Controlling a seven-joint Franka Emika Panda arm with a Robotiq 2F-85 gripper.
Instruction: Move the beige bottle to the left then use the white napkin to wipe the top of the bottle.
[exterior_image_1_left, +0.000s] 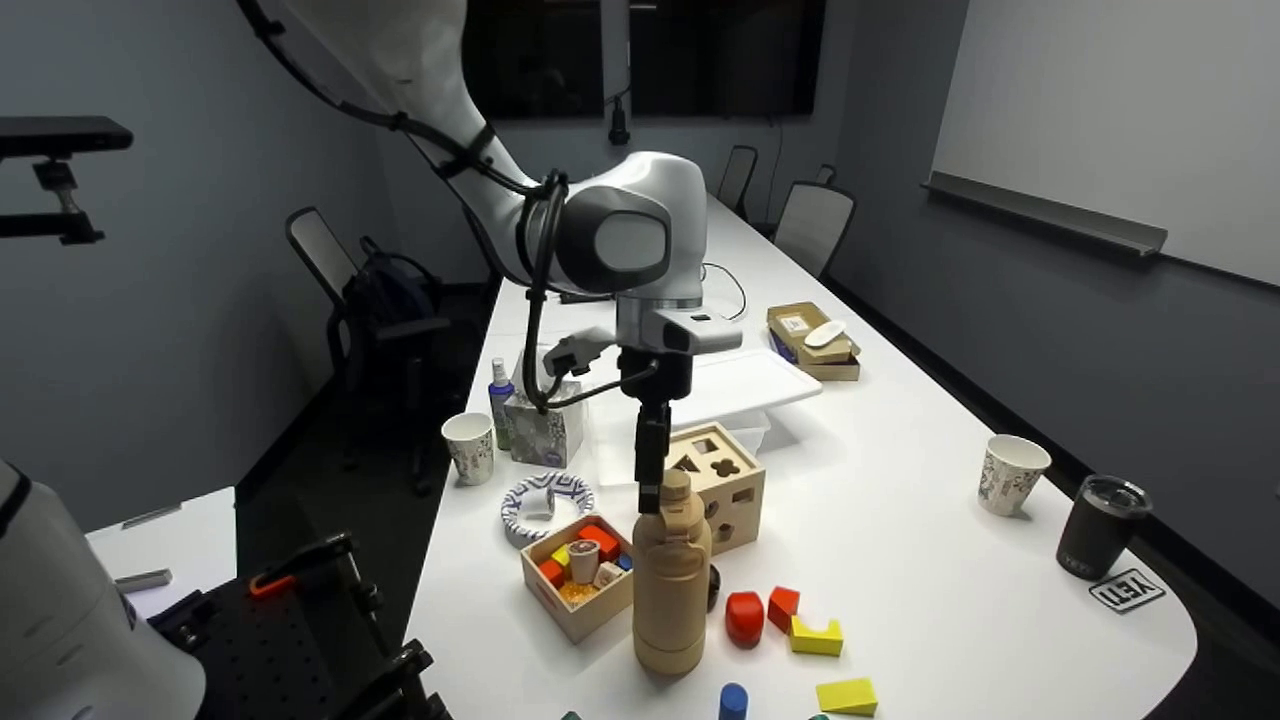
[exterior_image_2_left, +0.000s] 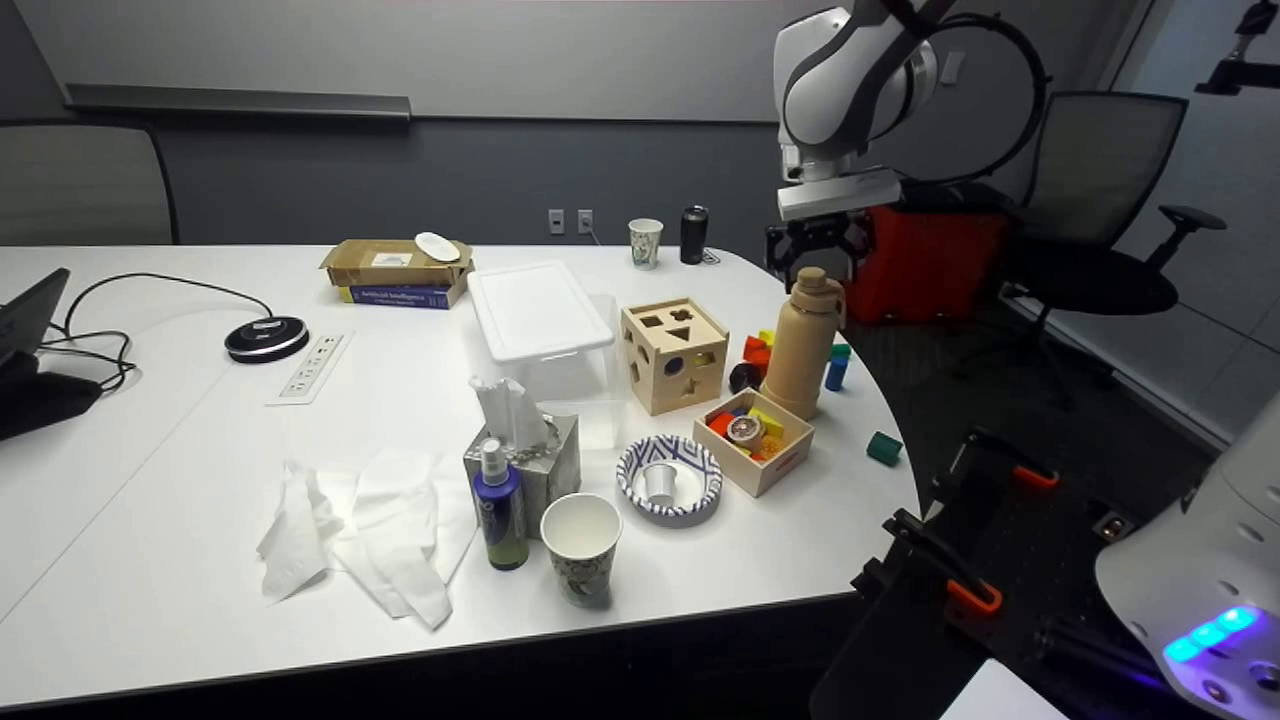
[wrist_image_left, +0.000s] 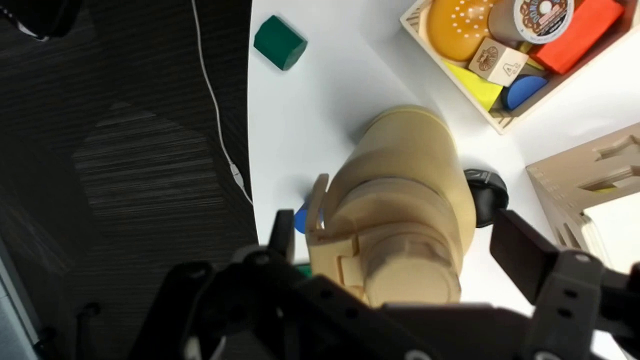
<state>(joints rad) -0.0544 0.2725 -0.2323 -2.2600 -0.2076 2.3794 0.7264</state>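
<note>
The beige bottle (exterior_image_1_left: 670, 600) stands upright on the white table in both exterior views (exterior_image_2_left: 800, 345), near the table's end. Its carry loop points to the left in the wrist view (wrist_image_left: 400, 155). My gripper (exterior_image_1_left: 652, 492) points down at the bottle's top in both exterior views (exterior_image_2_left: 818, 268). In the wrist view the gripper (wrist_image_left: 400, 232) is open, with the cap between its fingers and gaps on both sides. Several white napkins (exterior_image_2_left: 385, 525) lie crumpled on the table in an exterior view, far from the gripper; they are out of the wrist view.
The open block box (exterior_image_2_left: 785, 464), shape-sorter cube (exterior_image_2_left: 680, 365) and a black round object (wrist_image_left: 486, 197) stand close to the bottle. Loose blocks (exterior_image_1_left: 744, 618) lie beside it. A tissue box (exterior_image_2_left: 550, 470), spray bottle (exterior_image_2_left: 502, 510), bowl (exterior_image_2_left: 640, 500), cups and a lidded container (exterior_image_2_left: 545, 315) stand farther along.
</note>
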